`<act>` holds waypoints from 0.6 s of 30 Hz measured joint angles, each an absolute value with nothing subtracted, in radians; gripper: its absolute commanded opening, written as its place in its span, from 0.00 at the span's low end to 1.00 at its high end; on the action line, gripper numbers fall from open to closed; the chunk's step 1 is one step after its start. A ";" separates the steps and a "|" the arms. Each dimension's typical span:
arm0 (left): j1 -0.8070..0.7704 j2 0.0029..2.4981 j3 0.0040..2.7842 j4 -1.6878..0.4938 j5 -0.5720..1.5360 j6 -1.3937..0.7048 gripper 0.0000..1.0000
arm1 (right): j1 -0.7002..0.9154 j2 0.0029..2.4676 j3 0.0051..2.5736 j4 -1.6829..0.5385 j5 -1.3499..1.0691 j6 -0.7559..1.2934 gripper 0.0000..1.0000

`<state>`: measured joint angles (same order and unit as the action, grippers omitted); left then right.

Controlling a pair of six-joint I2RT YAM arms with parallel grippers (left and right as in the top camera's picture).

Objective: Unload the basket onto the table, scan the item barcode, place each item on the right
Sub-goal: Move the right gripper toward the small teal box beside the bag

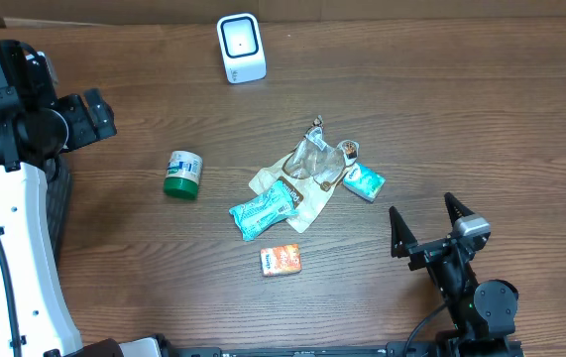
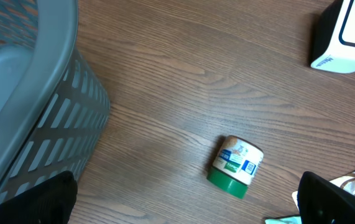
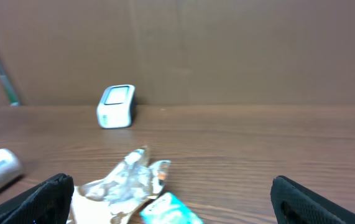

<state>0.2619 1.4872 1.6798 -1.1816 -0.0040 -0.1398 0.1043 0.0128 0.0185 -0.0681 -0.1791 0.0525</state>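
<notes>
The white barcode scanner [image 1: 241,47] stands at the back of the table, also seen in the left wrist view [image 2: 345,34] and the right wrist view [image 3: 116,106]. Loose items lie mid-table: a green-lidded jar [image 1: 183,174] on its side, a teal packet [image 1: 265,209], a small orange box [image 1: 281,260], a crumpled clear bag [image 1: 307,169] and a small teal pack [image 1: 364,181]. My left gripper [image 1: 97,114] hovers open at the far left, above and left of the jar [image 2: 236,165]. My right gripper [image 1: 426,223] stands open at the front right, facing the bag [image 3: 124,183], holding nothing.
A grey slatted basket [image 2: 28,93] stands at the table's left edge, partly under the left arm [image 1: 55,203]. A brown cardboard wall runs behind the scanner.
</notes>
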 measured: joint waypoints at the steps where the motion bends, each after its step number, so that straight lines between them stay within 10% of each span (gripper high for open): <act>1: 0.262 1.487 1.680 -1.182 -0.004 -0.140 1.00 | 0.105 0.013 0.019 -0.071 -0.197 0.052 1.00; 18: 0.262 1.487 1.679 -1.182 -0.004 -0.140 1.00 | 0.105 0.590 0.633 -0.475 -0.471 0.078 1.00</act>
<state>0.2619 1.4872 1.6794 -1.1820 -0.0040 -0.1398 0.1047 0.5900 0.6331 -0.4747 -0.4706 0.0784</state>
